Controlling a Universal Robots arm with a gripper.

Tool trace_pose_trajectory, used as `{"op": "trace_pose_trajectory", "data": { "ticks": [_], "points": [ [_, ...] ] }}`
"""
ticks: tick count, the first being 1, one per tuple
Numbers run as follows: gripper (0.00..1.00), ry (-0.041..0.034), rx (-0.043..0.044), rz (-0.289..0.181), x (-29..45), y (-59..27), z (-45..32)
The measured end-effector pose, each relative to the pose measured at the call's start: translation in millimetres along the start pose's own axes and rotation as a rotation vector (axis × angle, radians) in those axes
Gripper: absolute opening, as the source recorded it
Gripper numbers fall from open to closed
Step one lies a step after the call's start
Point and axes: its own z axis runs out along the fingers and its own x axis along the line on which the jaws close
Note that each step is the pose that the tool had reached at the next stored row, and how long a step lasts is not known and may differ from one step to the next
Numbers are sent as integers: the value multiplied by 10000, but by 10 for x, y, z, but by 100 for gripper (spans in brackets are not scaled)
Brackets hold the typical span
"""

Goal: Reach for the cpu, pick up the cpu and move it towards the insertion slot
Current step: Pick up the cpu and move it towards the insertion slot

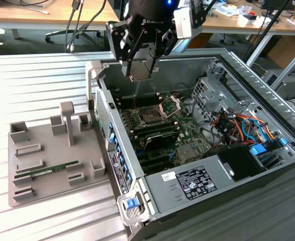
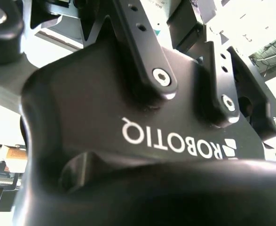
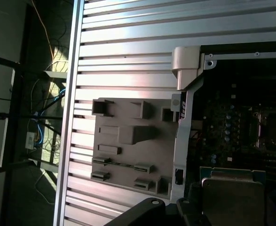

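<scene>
Surface: ribbed grey metal surface point(image 1: 41, 80) under the open computer case point(image 1: 268, 100);
Claw: black claw point(image 1: 140, 75) clamped on the flat silver-cream square cpu point(image 1: 141, 69);
Slot: dark square insertion slot point(image 1: 151, 117), silver frame raised, below the claw, apart.

Pale cpu point(image 1: 139, 71) above open insertion slot point(image 1: 150, 116)

Black gripper point(image 1: 139, 70) holds the pale silver-cream cpu point(image 1: 140, 71). Insertion slot point(image 1: 150, 117): dark square, silver frame, green board around it. Grey fixture tray point(image 1: 36, 165) carries a green memory stick point(image 1: 49, 170). Ribbed silver table point(image 1: 31, 80). Orange and blue cables point(image 1: 242, 125).
</scene>
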Motion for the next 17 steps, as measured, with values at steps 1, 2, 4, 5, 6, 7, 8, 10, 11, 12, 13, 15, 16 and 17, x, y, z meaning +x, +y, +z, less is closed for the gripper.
{"op": "trace_pose_trajectory", "data": {
  "ticks": [1, 2, 4, 5, 6, 7, 8, 10, 11, 12, 13, 15, 16, 17],
  "points": [
    [55, 0, 0, 0, -9, -1, 0],
    [55, -1, 0, 0, -13, -2, 1],
    [55, 0, 0, 0, -28, -3, 1],
    [55, 0, 0, 0, -31, -3, 1],
    [55, -1, 0, 0, -36, -4, 2],
    [55, 0, 0, 0, -43, -5, 2],
    [55, 0, 0, 0, -51, -5, 2],
    [55, -1, -1, 0, -63, -7, 3],
    [55, 0, 0, -1, -68, -7, 3],
    [55, 0, 0, 0, -73, -8, 3],
    [55, 0, 0, -1, -78, -8, 3],
    [55, 0, 0, 0, -88, -9, 3],
    [55, 0, 0, 0, -95, -10, 4],
    [55, 0, 0, 0, -100, -11, 4]
  ]
}}
